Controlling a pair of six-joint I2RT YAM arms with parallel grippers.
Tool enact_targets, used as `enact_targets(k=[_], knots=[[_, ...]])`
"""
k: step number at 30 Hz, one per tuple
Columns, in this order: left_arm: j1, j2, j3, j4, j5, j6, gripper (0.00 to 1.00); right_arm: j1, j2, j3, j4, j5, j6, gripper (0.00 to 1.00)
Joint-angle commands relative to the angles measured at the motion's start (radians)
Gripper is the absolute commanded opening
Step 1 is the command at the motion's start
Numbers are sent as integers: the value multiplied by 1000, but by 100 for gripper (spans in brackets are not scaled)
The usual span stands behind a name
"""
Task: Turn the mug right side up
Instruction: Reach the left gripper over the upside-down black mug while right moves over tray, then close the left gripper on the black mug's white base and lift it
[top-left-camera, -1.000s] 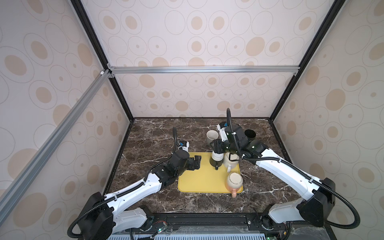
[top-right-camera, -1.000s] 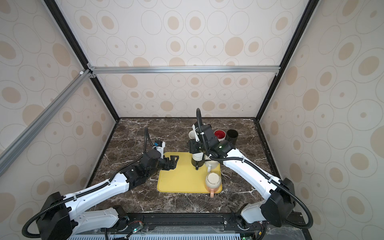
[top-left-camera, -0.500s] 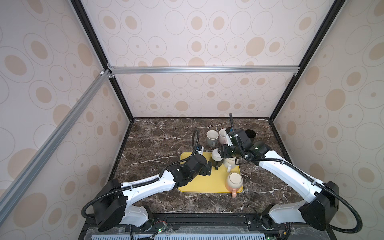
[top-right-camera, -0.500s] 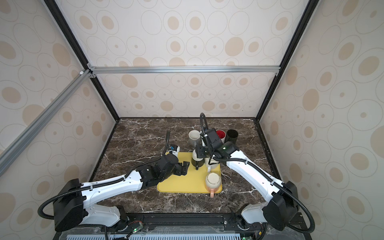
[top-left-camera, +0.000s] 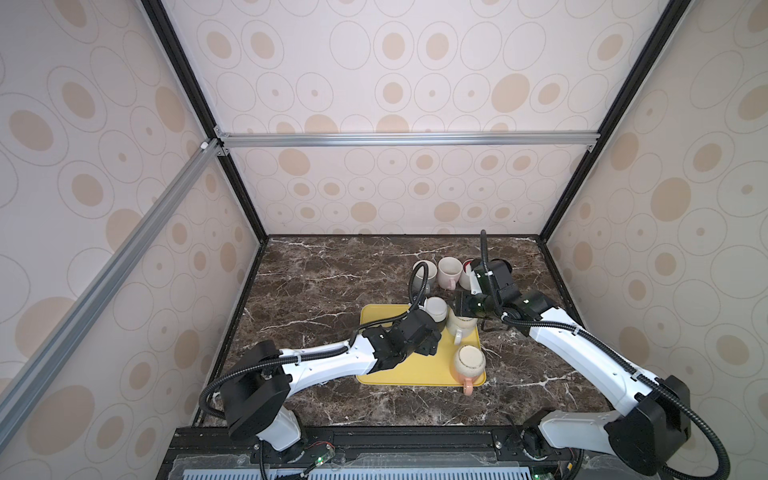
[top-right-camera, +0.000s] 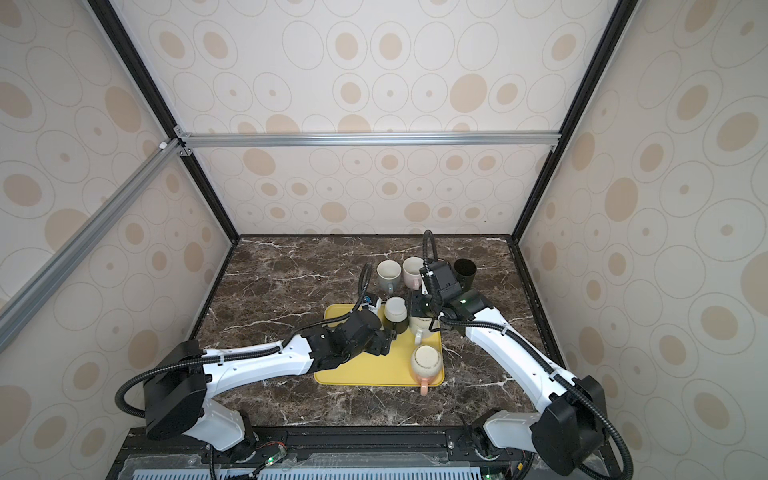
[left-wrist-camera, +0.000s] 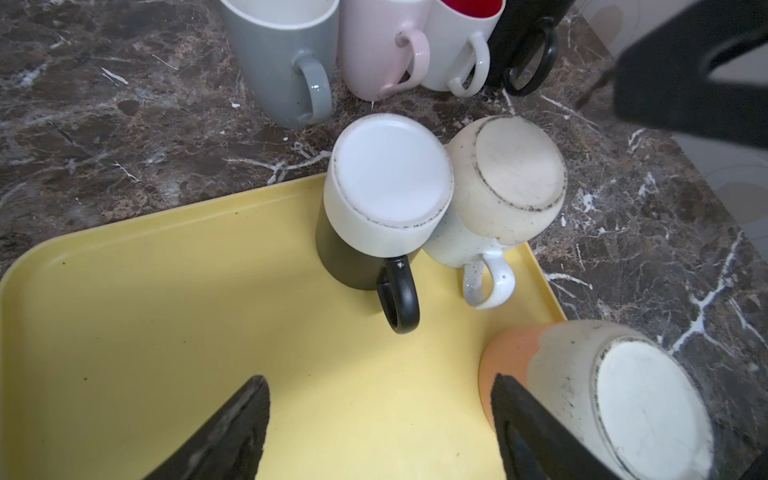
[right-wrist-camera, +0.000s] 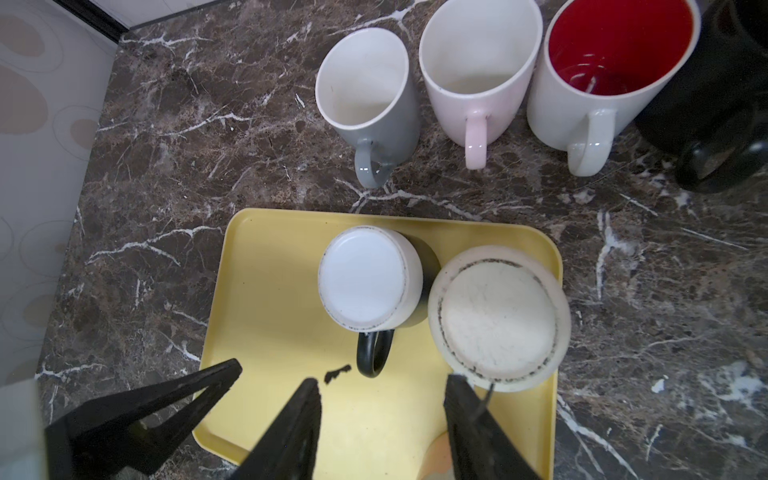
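- Black mug stands upside down at the yellow tray's upper edge, just below centre in a top view.
- Left tool gapes empty near its handle.
- Right tool apart, empty, possibly brushing the cream mug.

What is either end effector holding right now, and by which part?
Nothing. The left end effector and right end effector are both open above the yellow tray, with nothing between the jaws.
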Motion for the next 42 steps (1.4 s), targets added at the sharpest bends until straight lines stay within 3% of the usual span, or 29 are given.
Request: enact_targets(k=[1, 7, 42], knots=[[-6, 63, 95, -63, -35, 24, 78, -8, -26, -17, 8, -7, 10, 51], [-2, 180, 203, -135, -28, 48, 62, -18, -40, -27, 21, -7, 8, 50], [77, 347, 327, -149, 35, 83, 39, -69, -62, -81, 92, -37, 3, 49]])
